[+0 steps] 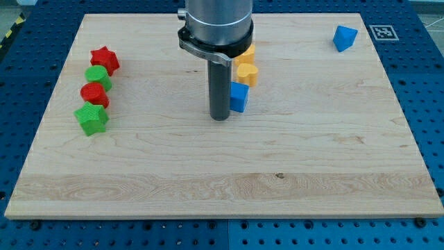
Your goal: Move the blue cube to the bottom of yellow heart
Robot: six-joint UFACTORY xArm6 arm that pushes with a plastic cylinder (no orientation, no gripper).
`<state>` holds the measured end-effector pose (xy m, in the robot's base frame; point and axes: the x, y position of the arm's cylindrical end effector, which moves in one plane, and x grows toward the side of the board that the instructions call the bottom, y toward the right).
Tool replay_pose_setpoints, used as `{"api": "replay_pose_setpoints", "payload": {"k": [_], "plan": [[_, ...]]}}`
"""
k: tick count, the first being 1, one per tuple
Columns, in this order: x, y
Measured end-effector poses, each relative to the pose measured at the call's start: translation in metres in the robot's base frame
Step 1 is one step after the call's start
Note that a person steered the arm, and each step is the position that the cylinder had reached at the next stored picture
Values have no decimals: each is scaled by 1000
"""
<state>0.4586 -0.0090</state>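
Blue cube sits just below the yellow heart, right up against its lower edge, near the middle of the wooden desk. The rod's tip is planted on the wood at the cube's left side, touching or as good as touching it. No claw on this arm, so nothing to call wide or narrow — just the dark rod, its shaft hiding the cube's left edge.

Counting up: two yellow pieces, the heart and a second yellow block directly above it, half hidden behind the arm's collar. Two blues — the cube and a blue block far off at the view's top right. At the view's left, a column of four: red star, green block, red block, green star.
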Motion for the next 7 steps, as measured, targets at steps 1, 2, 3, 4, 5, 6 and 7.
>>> {"api": "replay_pose_setpoints", "payload": {"k": [1, 2, 3, 4, 5, 6, 7], "plan": [[-10, 5], [-10, 3], [-10, 3], [-10, 13], [-10, 12], [-10, 21], [-10, 24]]}}
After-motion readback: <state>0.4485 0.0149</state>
